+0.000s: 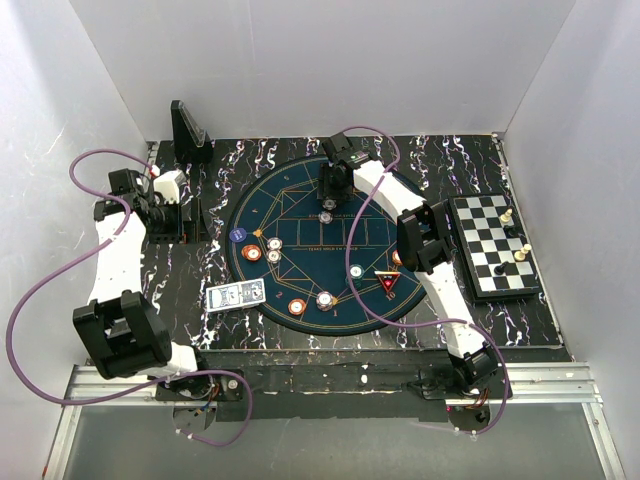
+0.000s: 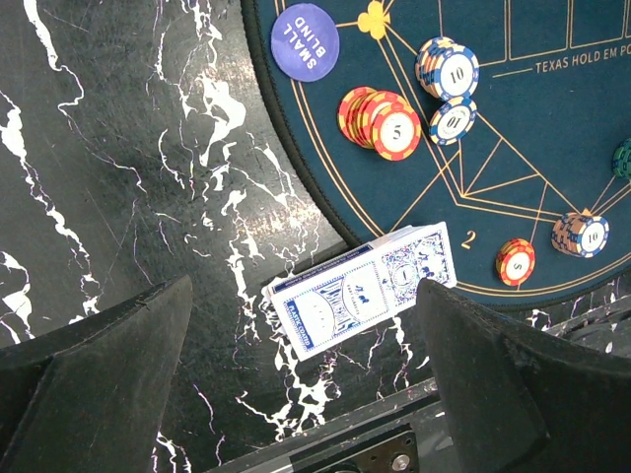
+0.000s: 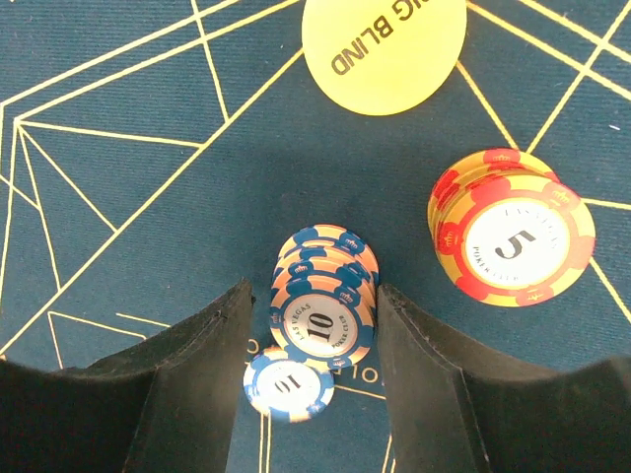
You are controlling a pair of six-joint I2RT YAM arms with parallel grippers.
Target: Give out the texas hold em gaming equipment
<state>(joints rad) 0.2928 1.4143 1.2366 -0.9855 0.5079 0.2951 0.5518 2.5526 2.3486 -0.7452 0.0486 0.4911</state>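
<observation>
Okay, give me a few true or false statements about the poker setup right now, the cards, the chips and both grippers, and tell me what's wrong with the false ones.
1. The deck of cards lies wholly on the round blue mat. False: it lies mostly on the black marbled table, at the mat's edge.
2. The right gripper straddles a stack of blue ten chips. True.
3. The left gripper is shut on the cards. False: it is open and empty, above the table.
4. A chessboard sits to the right of the mat. True.
5. The yellow disc reads SMALL BLIND. False: it reads BIG BLIND; the purple disc says SMALL BLIND.
</observation>
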